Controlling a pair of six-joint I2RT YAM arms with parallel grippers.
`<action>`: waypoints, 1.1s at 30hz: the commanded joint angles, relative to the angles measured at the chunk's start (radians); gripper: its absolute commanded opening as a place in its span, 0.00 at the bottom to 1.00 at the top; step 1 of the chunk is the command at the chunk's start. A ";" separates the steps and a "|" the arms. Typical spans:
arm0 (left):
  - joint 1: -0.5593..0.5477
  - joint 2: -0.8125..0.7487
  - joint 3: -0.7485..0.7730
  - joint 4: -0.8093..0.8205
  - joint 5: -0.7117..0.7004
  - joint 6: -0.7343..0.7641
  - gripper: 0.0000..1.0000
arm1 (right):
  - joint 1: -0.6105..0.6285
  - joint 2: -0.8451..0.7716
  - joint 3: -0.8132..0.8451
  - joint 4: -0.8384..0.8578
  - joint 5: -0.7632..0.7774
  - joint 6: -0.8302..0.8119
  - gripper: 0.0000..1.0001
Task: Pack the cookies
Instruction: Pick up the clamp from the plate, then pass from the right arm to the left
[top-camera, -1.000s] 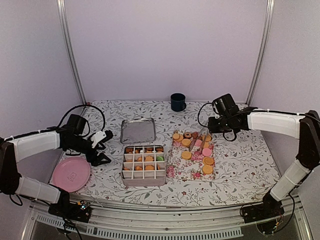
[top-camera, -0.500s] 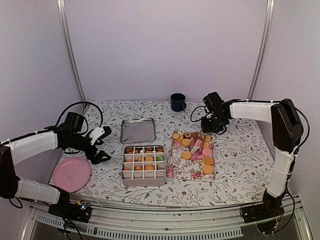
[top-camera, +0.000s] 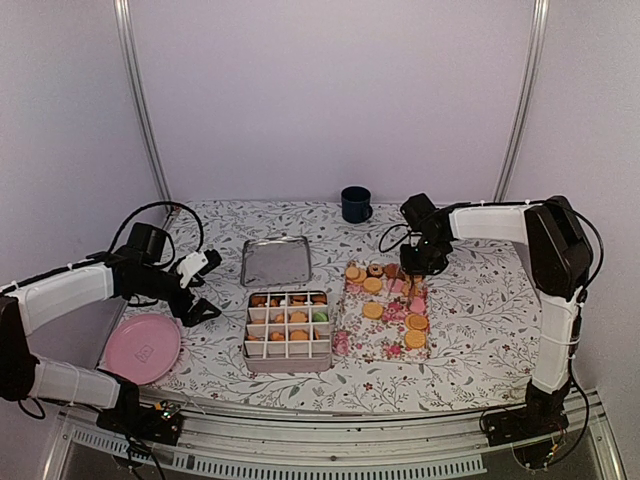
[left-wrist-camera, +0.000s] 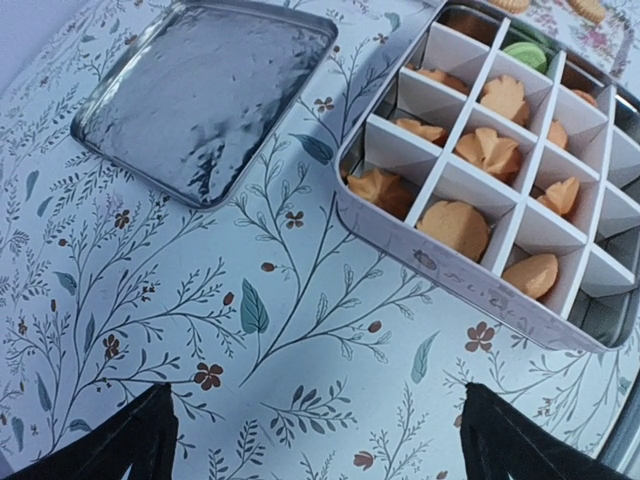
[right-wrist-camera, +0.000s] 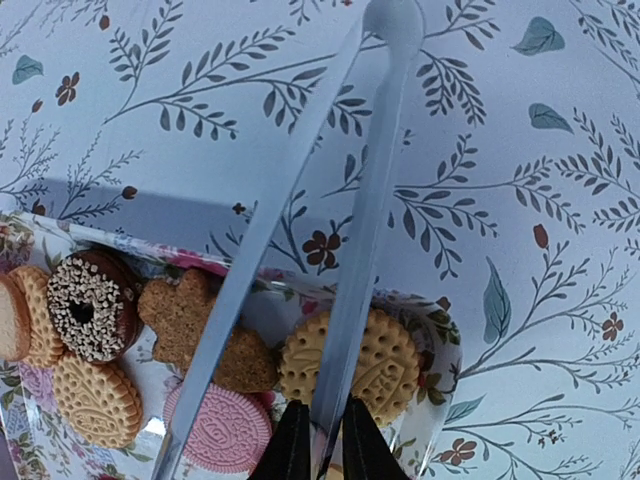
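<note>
Cookies (top-camera: 385, 295): most sit loose on the floral tray (top-camera: 360, 342), just right of the divider box (top-camera: 288, 362). Some are already in the box cells, mostly orange, one green. A few cells look empty from the left wrist view.

Right gripper (right-wrist-camera: 325, 445) is right of the box and behind it, over the tray's far end. Its jaws are narrow, pinched on one arm of the clear tongs (right-wrist-camera: 372, 200). The other arm splays off to the side, free. The tongs' hinge lies on the cloth past the tray edge, and the arms cross a tan cookie (right-wrist-camera: 390, 370) and a brown flower-shaped one (right-wrist-camera: 200, 335).

My read is that the step in hand is getting the tongs up.
- Pinching a single arm won't let it squeeze them. Both arms need to be between the fingers, gripped nearer the hinge.
- Lift straight up first. Dragging would sweep the cookies under the arms off the tray edge.
- Clear plastic looks slippery, so expect it to swivel in the grip.

Left gripper (left-wrist-camera: 315, 420) is left of the box, well apart from it, jaws wide and holding nothing.

Around the box:
- The metal lid (top-camera: 275, 261) is just behind it.
- The dark mug (top-camera: 355, 204) is further behind and to the right.
- The pink plate (top-camera: 142, 350) is off to the left.

None of these sits between the tray and the box. The box's own rim and dividers are the only obstacle.
</note>
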 joint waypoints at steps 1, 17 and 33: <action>0.007 -0.012 0.024 0.010 0.000 -0.007 0.99 | -0.006 0.015 0.025 -0.011 0.018 0.006 0.07; -0.008 0.022 0.153 -0.041 0.181 -0.102 0.99 | 0.058 -0.409 -0.224 0.407 -0.089 0.059 0.00; -0.167 0.187 0.474 0.097 0.817 -0.480 0.95 | 0.429 -0.434 -0.199 1.073 -0.014 0.008 0.00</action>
